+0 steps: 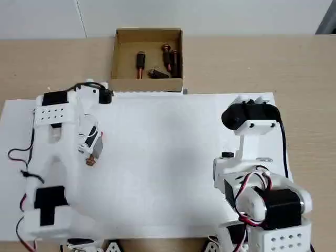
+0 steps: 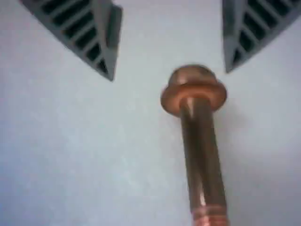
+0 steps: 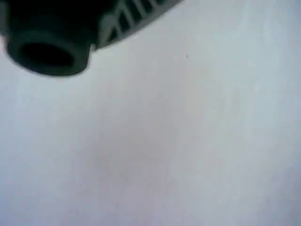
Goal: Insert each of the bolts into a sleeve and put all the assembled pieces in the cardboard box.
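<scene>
Left gripper (image 2: pixel 170 73): spread wide and holding nothing. It hangs over the white sheet (image 1: pixel 168 173), left of the cardboard box (image 1: pixel 119 58) and on the arms' side of it.
Left fingers (image 2: pixel 94 37): one ribbed grey tip stands on each side of the bolt's head, and neither touches it.
Bolt (image 2: pixel 200 141): copper, lying flat on the white sheet with no sleeve on it. Its flanged head sits in the gap between the tips, closer to one than the other, and its shank runs back toward the wrist camera. In the high view the head shows just at the left gripper's end, left of the cardboard box and well apart from it.
Cardboard box: open-topped, on the table (image 1: pixel 304 68) at the far edge of the white sheet.
Assembled pieces (image 1: pixel 140 64): several bolts in dark sleeves lie inside the cardboard box, one near its middle and the others toward its right wall.
Right gripper (image 3: pixel 89 37): closed on a black sleeve (image 3: pixel 47 52).
Black sleeve: held against a ribbed finger, clear of the white sheet, with its hollow end toward the wrist camera.
Right arm (image 1: pixel 249 118): over the white sheet, right of the cardboard box and on the arms' side, well apart from the box and the bolt.
</scene>
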Robot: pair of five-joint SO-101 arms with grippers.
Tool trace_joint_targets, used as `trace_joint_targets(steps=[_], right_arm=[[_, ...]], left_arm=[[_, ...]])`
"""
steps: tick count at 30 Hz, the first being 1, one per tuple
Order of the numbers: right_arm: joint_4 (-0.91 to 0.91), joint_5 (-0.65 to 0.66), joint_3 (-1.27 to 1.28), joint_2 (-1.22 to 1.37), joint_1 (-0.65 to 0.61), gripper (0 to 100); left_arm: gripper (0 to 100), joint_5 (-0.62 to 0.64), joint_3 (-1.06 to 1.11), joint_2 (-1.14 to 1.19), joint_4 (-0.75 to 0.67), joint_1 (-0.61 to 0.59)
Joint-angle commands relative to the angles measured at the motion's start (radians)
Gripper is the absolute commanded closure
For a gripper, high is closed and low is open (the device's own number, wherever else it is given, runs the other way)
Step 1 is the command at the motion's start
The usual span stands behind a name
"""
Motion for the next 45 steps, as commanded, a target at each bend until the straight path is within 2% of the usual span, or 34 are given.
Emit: trace_joint_targets(steps=[1, 10, 17, 21, 25, 29, 35, 41, 43, 45], right_arm=[[-0.022, -0.008, -0.003, -0.008, 0.010, 99.6], [-0.022, -0.008, -0.003, -0.008, 0.010, 99.6], [-0.022, -0.008, -0.003, -0.008, 0.010, 99.6], [-0.038, -0.008, -0.005, -0.008, 0.010, 99.6], [-0.050, -0.008, -0.009, -0.008, 0.010, 99.6], [-0.050, -0.008, -0.009, -0.008, 0.010, 99.6], [-0.054, -0.008, -0.009, -0.008, 0.010, 99.6], [-0.054, -0.008, -0.009, -0.008, 0.010, 99.6], [-0.054, -0.008, -0.011, -0.008, 0.010, 99.6], [-0.054, -0.008, -0.011, -0.010, 0.010, 99.6]], left_arm=[[86, -0.003, -0.041, 0.029, -0.040, -0.008], [86, 0.002, -0.039, 0.127, -0.121, -0.008], [94, 0.002, -0.039, 0.183, -0.141, -0.008], [99, 0.002, -0.041, 0.183, -0.126, -0.008], [99, 0.021, -0.110, 0.183, -0.011, -0.003], [99, 0.117, -0.271, 0.183, 0.130, 0.000], [100, 0.354, -0.340, 0.126, 0.127, 0.000], [100, 0.390, -0.340, -0.012, 0.124, 0.014], [100, 0.502, -0.340, -0.048, 0.124, 0.015], [100, 0.733, -0.340, -0.068, 0.126, 0.011]])
